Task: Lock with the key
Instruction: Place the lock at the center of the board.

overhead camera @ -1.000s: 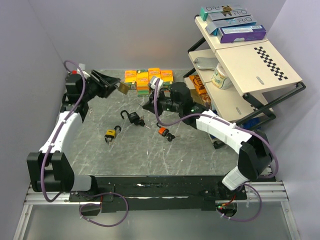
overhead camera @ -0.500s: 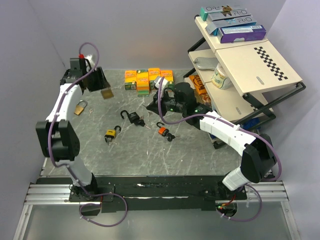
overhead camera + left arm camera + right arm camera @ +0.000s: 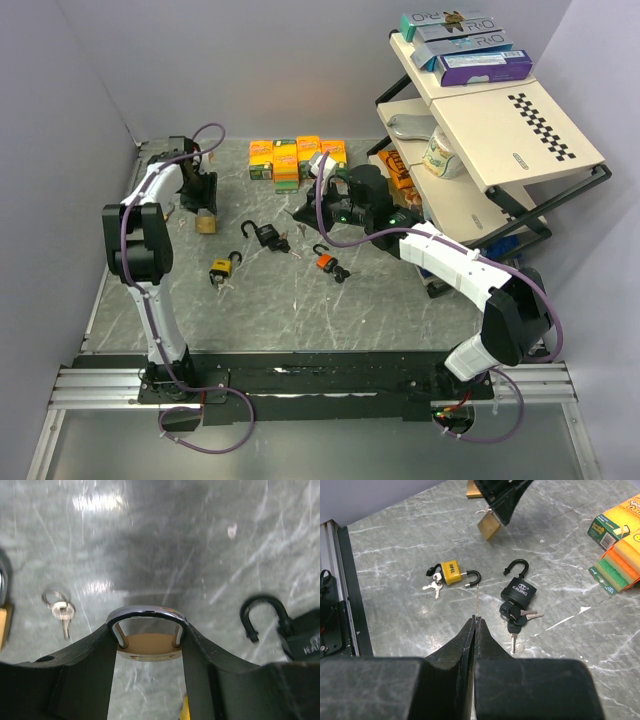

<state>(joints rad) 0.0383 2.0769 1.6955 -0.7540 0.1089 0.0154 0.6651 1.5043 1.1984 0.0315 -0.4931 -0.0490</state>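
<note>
— Brass body and chromed hoop: a brass padlock [image 3: 149, 648], pinched by its shackle in the left pincer [image 3: 148, 626]. Clenched on both legs of the hoop, body hanging down near the far-left corner of the desk [image 3: 400, 310].

— Step in hand?

— Setting the lock down on the desk, by the look of it. No key seen in it, keyway face hidden. Cannot tell whether fully snapped home.

— And the right pincer [image 3: 476, 621]?

— Clenched on a thin key jutting from the fingertips, fingers pressed flat together. Hovering over the middle of the desk, well apart from the brass one.

— Next move?

— Probably letting go of the brass lock on the desk. Also there, a key [image 3: 63, 612]: small, silvery, on a wire ring, lying flat near the held lock. Thin metal on polished grey stone-look, so likely slippery.

— Anything else about?

— Black padlock [image 3: 520, 594] mid-desk, shackle swung open, bunch of keys at its base. Yellow padlock [image 3: 451, 571] nearer the left edge, also open, keys alongside. Orange padlock [image 3: 325, 262] toward the centre. All hard, smooth and blocky.
</note>
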